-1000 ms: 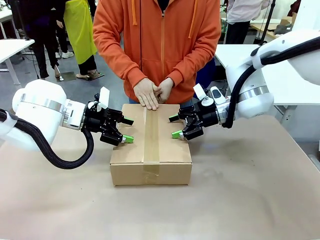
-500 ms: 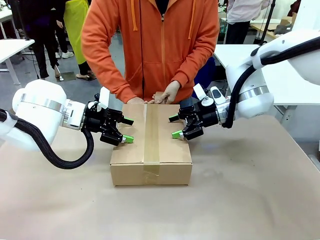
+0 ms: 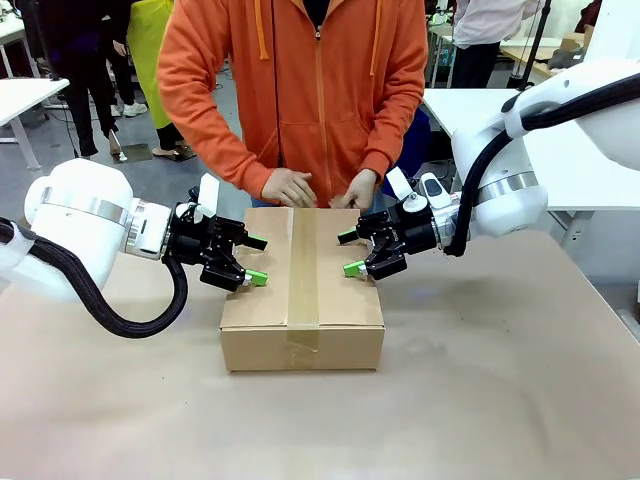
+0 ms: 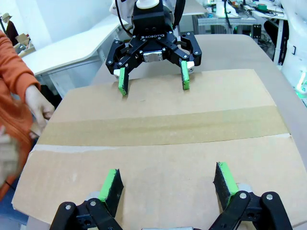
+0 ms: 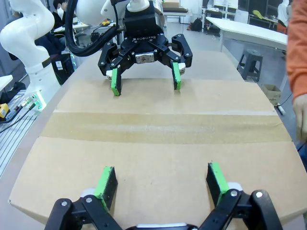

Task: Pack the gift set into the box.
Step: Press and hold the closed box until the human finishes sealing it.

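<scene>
At the centre of the front view, on the tan paper-covered counter [image 3: 500,390], the box [image 3: 302,290] sits closed with a strip of brown tape [image 3: 302,270] along its top seam. The left end effector [image 3: 252,260] hovers at its left edge and the right end effector [image 3: 349,253] at its right edge, both with fingers spread wide and gripping nothing. A person in an orange hoodie [image 3: 300,90] rests both hands [image 3: 288,187] at the box's far edge; white tables [image 3: 25,95] stand in the upper corners of the frame.
</scene>
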